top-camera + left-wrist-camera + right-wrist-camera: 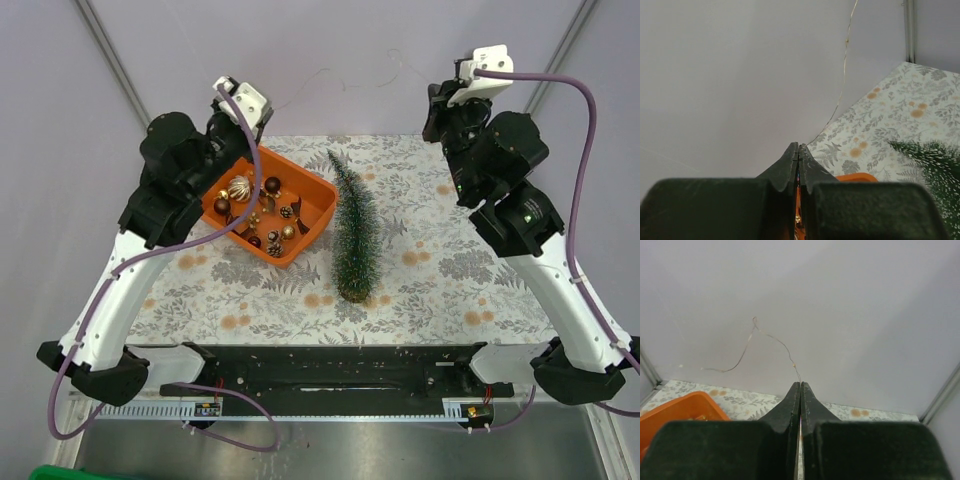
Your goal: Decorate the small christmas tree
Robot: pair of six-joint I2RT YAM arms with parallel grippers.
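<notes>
The small christmas tree (353,235) is sitting on the floral table (450,290), its base toward the arms and its tip pointing away; it is lying on its side. The orange tray (312,228) of ornaments (240,188) is resting just beside it on its left. Both arms are hanging high, beyond the tree's tip and to either side of it. The left gripper (798,146) is showing its jaws pressed together, and a thin wire (844,75) is running out from their tips. The right gripper (800,384) is likewise pinched flat on the other end of that strand. The main risk appears to be the wire itself. It is so fine that it may be slipping through either pinch unnoticed, and one dropped end would leave it trailing behind the tree. If the arms are pulling apart while lowering, the taut strand could be catching the bristles and dragging the light tree toward the tray. If they are leaving it too slack, the loose loops could be snagging on themselves or hooking the tray's rim instead of settling around the branches.
</notes>
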